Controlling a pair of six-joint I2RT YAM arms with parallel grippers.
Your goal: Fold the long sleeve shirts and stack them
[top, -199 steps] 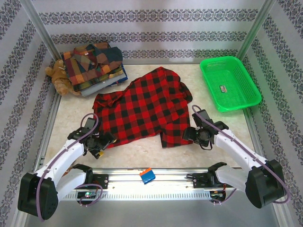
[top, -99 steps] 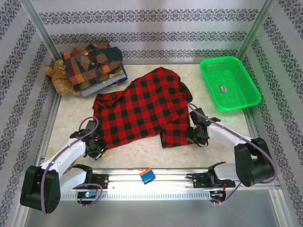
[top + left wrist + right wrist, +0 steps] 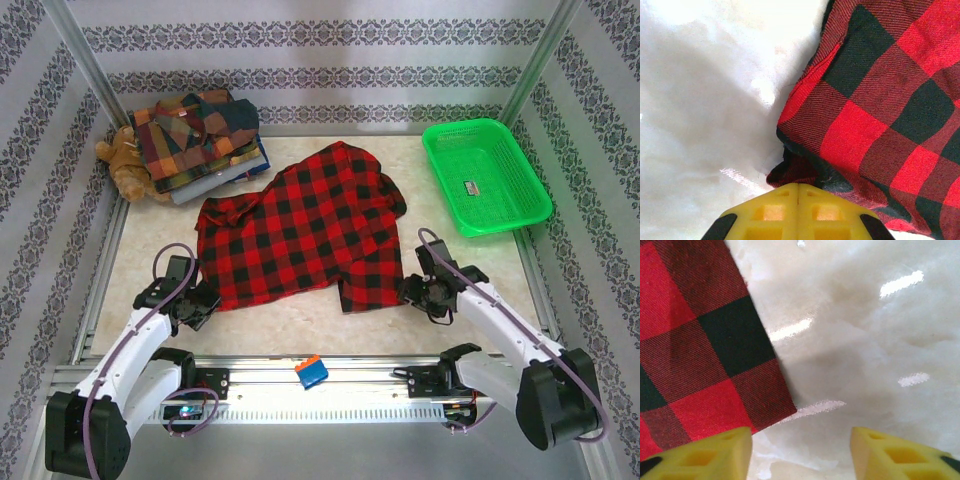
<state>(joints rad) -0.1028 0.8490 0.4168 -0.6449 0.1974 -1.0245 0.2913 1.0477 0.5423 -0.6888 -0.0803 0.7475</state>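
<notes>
A red-and-black checked long sleeve shirt (image 3: 300, 230) lies spread out and rumpled in the middle of the table. My left gripper (image 3: 200, 300) sits at the shirt's near left corner. In the left wrist view its yellow fingers (image 3: 798, 186) are pressed together, with a bunched fold of the shirt (image 3: 880, 100) pinched at their tips. My right gripper (image 3: 412, 290) is at the shirt's near right corner. Its fingertips (image 3: 801, 435) stand apart over bare table, and the shirt's corner (image 3: 695, 340) lies flat just ahead of the left finger. Several folded patchwork plaid shirts (image 3: 195, 135) are stacked at the back left.
A brown teddy bear (image 3: 125, 165) leans against the stack's left side. A green plastic basket (image 3: 485, 175) stands at the back right. A small blue and orange block (image 3: 311, 371) sits on the rail at the near edge. Patterned walls enclose the pale table (image 3: 300, 320).
My left gripper went from open to shut at the shirt's near left corner and shifted slightly left. My right gripper closed at the near right corner, then opened again and drew back a little.
</notes>
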